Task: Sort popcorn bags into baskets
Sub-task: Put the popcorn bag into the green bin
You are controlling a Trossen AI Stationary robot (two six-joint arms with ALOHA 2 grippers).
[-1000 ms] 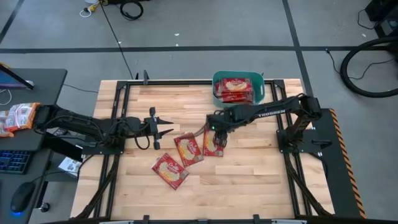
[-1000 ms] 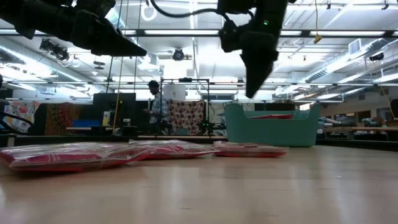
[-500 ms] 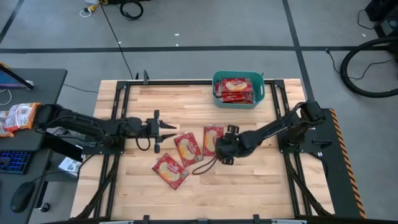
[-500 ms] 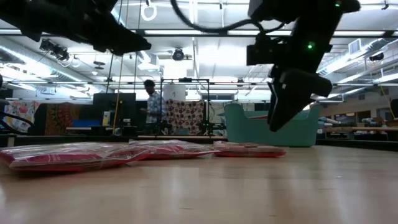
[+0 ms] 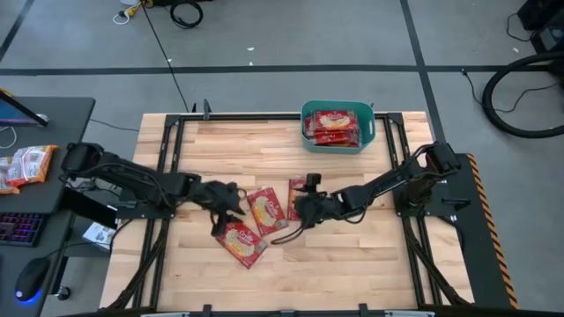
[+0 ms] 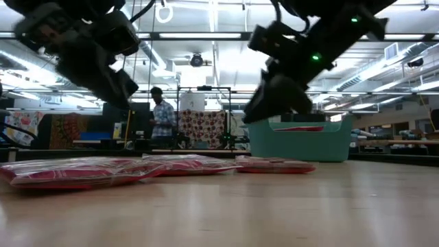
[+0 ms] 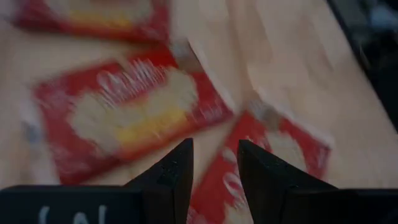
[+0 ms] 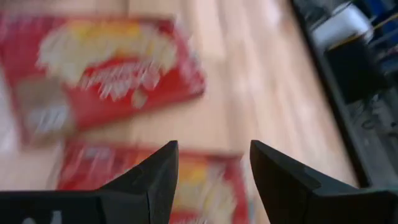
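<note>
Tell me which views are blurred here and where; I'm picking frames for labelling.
Left wrist view: the popcorn bags are smeared, while the left gripper is sharp. Right wrist view: the bags are smeared too, the right gripper crisp. Low view: both arms overhead are streaked; the teal basket and table stay sharp. High view: sharp throughout.
</note>
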